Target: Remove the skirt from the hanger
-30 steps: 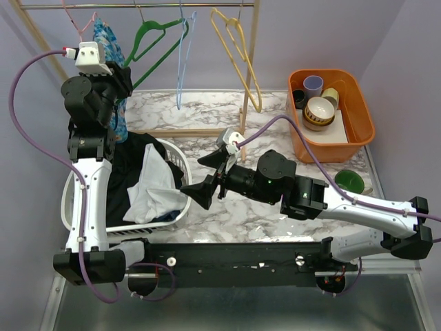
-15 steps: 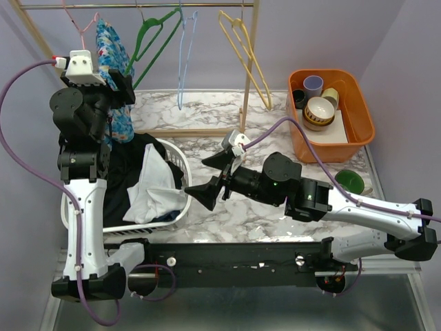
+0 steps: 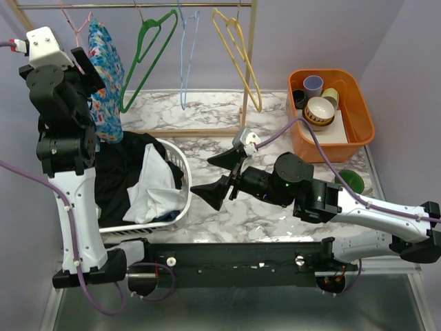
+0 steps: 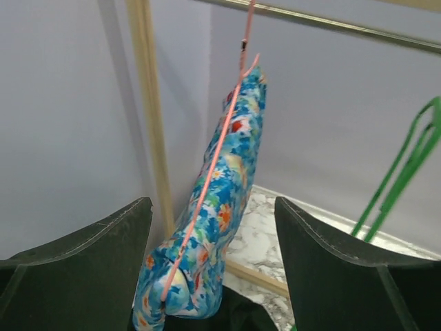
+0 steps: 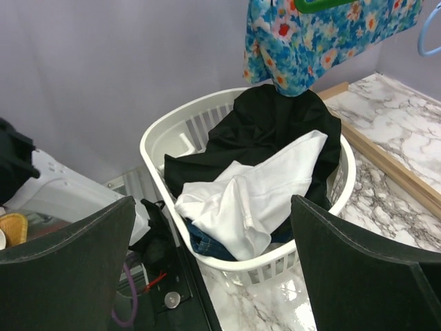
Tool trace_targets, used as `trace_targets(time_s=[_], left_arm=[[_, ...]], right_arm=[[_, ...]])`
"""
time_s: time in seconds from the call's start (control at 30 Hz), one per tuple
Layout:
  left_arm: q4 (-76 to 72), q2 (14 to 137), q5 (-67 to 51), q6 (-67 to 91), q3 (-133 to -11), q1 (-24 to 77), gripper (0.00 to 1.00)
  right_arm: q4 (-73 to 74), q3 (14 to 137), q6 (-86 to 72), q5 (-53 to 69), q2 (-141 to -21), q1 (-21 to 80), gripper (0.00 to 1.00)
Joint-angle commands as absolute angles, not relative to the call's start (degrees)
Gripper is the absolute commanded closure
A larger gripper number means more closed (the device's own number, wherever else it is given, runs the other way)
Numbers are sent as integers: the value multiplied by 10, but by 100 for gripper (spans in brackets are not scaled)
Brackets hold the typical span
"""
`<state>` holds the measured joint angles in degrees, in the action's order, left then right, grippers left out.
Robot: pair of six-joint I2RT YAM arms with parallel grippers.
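Top view, left to right: a pink hanger (image 4: 220,131) carrying a floral garment (image 3: 103,79), a green hanger (image 3: 147,62), the hanger (image 3: 183,83), light blue and bare, and a yellow hanger (image 3: 236,62) all hang from 1 rail (image 3: 138,6) above the marble table (image 3: 207,110). An orange bin (image 3: 364,114) of cups and bowls and a green dish (image 3: 348,181) stand at far right. A white basket (image 5: 148,148) at near left holds the skirt (image 5: 275,124), a heap of black cloth with a white cloth (image 5: 255,200) lying on top of it. Compared with 1 second ago, the left arm has risen and swung left, the hangers hang at new angles, and the right arm has shifted slightly to the right. The skirt lay in the basket then as now. The left gripper (image 4: 211,207), jaws apart and holding nothing, faces the floral garment; the skirt lies well below it. The right gripper (image 3: 200,176), jaws wide and holding nothing, points at the basket, near the skirt but not touching it. The hanger is well apart from both grippers.
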<state>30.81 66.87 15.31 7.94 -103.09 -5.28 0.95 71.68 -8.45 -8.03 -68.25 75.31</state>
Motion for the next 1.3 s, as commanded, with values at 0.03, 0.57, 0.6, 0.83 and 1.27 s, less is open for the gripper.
trace_targets(time_s=[0.03, 0.57, 0.6, 0.83, 1.27], left_arm=[[387, 737, 178, 75, -1046, -79, 18], [405, 801, 140, 36, -1049, -113, 35], [404, 803, 135, 33, -1050, -114, 37], [398, 814, 97, 25, -1053, -115, 55], [388, 823, 92, 11, -1098, -114, 84]], right_arm=[[-2, 701, -98, -64, -661, 756, 0], [-1, 698, -99, -62, -644, 756, 0], [-2, 697, -99, -62, -643, 756, 0], [-2, 700, -95, -62, -645, 756, 0], [-2, 706, -95, -56, -650, 755, 0]])
